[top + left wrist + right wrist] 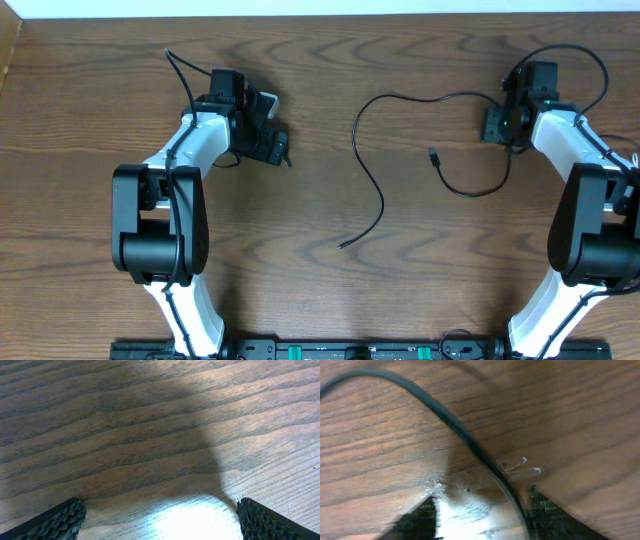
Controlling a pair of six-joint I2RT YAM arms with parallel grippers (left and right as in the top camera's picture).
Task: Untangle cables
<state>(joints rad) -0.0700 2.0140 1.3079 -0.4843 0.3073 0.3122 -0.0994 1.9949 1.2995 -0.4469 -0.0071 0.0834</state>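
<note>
The black cable (381, 200) snakes from the middle of the table (300, 300) toward 2 o'clock and passes between the right gripper's (482, 517) parted jaws. It lies hard against one finger (560, 520), so closing could squeeze it out sideways. The left gripper (160, 520), at 10 o'clock, gapes over bare wood

- Left fingers (56, 521): only the tips show; the bottom edge cuts off the rest.
- Right fingers (418, 521): blurred dark shapes, cut off at the bottom.
- Cable (445, 417): blurred, runs off the left and bottom edges.
- Right gripper (497, 125): covers a stretch of cable overhead.
- Plug (433, 155): too small to tell its type.
</note>
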